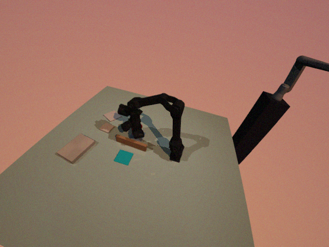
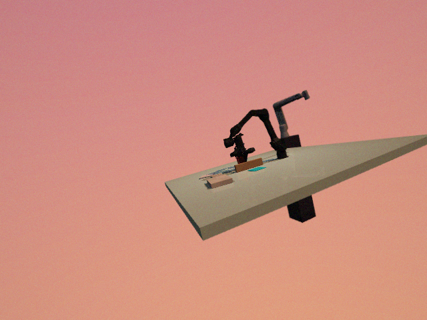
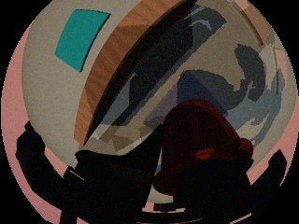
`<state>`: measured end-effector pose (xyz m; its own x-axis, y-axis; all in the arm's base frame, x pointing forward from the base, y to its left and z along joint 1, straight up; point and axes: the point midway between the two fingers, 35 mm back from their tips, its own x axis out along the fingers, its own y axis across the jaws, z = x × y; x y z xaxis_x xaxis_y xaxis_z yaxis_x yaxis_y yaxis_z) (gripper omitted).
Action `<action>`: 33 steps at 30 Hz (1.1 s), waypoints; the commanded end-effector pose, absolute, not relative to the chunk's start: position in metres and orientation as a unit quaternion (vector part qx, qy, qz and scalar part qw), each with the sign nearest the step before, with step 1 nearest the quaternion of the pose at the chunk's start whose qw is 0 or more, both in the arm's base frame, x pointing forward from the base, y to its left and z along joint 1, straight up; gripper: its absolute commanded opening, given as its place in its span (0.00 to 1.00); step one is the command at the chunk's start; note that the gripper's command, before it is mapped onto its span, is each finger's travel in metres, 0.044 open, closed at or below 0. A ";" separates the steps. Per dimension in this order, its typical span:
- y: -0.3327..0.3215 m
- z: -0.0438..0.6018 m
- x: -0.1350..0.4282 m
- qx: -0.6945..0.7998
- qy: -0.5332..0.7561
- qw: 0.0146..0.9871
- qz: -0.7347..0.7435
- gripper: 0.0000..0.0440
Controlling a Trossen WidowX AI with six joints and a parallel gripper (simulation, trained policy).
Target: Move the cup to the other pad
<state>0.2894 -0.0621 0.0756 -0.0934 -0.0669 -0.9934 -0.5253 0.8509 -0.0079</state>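
Beige tabletop bears a dark red cup (image 2: pixel 241 159) (image 3: pixel 193 135), partly hidden.

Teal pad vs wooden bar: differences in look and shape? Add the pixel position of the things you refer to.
The teal pad (image 1: pixel 123 157) (image 2: pixel 257 169) (image 3: pixel 82 39) is thin and flat; the wooden bar (image 1: pixel 131 142) (image 2: pixel 248 165) (image 3: pixel 114 51) stands taller. The pad is squarish and teal, the bar long, narrow and orange-brown. Both rest on the table (image 1: pixel 172 207) (image 2: pixel 275 186).
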 end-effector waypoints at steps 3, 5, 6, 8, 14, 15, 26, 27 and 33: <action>-0.055 0.093 0.296 -0.223 0.701 0.649 0.191 0.01; -0.053 0.098 0.298 -0.228 0.697 0.651 0.195 0.01; -0.051 0.100 0.299 -0.230 0.695 0.652 0.196 0.01; -0.047 0.105 0.301 -0.235 0.691 0.654 0.199 0.01; -0.034 0.118 0.308 -0.248 0.678 0.660 0.207 0.00; -0.032 0.120 0.309 -0.250 0.675 0.661 0.209 0.00; 0.004 0.135 0.319 -0.276 0.647 0.673 0.228 0.00; 0.008 0.136 0.320 -0.279 0.644 0.674 0.230 0.00; 0.030 0.140 0.322 -0.293 0.629 0.678 0.242 0.00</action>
<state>0.3207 0.0208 0.1342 0.0649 -0.0508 -0.9966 -0.6911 0.7181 -0.0816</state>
